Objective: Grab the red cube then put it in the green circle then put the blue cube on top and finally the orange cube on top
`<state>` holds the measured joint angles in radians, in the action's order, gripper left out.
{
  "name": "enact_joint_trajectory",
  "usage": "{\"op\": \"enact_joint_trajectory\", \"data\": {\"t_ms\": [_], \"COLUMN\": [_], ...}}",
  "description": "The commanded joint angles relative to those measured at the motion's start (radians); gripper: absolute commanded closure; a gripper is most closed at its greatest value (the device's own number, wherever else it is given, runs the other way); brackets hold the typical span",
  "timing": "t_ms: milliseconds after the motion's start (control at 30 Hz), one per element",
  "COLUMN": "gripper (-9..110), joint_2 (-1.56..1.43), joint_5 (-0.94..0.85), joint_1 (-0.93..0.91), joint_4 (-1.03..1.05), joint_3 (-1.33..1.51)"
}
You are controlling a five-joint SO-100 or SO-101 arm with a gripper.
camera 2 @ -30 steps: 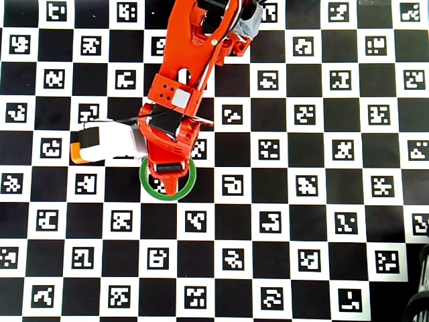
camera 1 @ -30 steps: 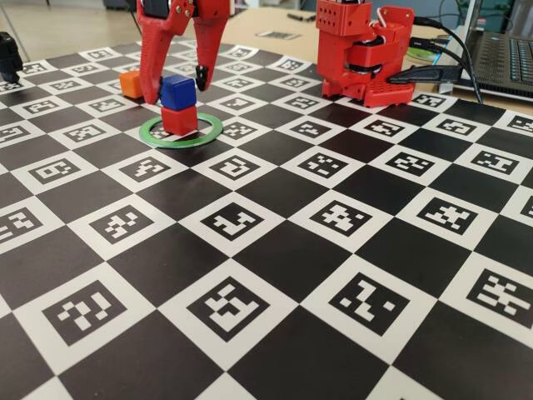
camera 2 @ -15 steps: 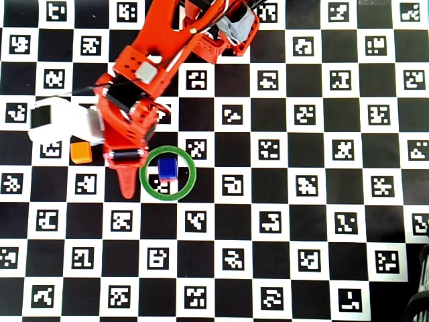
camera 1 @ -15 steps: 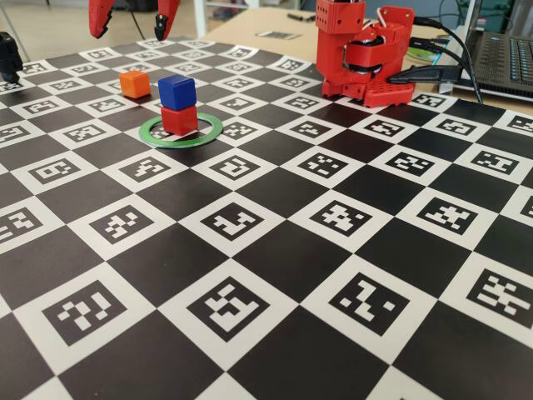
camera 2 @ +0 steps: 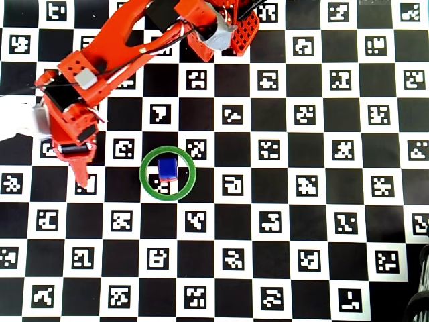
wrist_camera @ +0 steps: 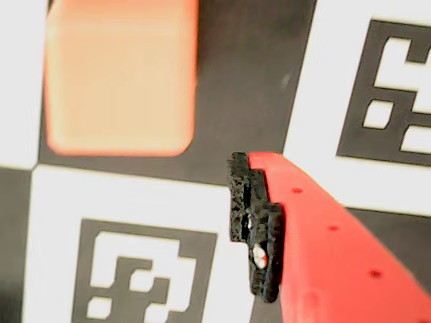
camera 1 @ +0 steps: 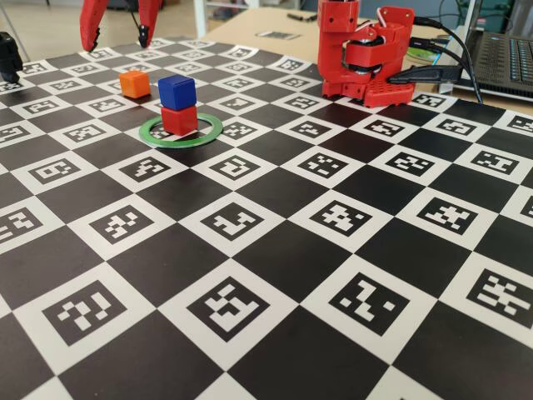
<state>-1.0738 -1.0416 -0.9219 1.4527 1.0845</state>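
Bright even light, soft shadows, wrist view blurred and overexposed up close

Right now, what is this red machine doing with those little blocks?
It is stacking cubes. A small matte dark-blue cube already sits on a red cube inside the flat green ring. The arm's end effector hangs open and empty above the bright-orange cube, which rests on the checkered board, likely next to be picked.

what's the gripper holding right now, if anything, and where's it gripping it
Nothing. The gripper hangs open and empty above the board, with the orange cube loose on the board below it. The blue cube sits on the red cube.
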Motion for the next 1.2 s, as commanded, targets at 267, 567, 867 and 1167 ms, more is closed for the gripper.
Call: {"op": "enact_joint_trajectory", "data": {"t_ms": [267, 567, 867, 1167], "gripper": [55, 55, 55, 68], "joint_2": [0.014, 0.031, 0.035, 0.029], "joint_5": [0.015, 0.023, 0.052, 0.064], "joint_1": [-0.014, -0.012, 0.006, 0.015], "joint_4": [-0.141, -0.202, -0.235, -0.239], "joint_3": [0.037, 0.11, 0.158, 0.164]}}
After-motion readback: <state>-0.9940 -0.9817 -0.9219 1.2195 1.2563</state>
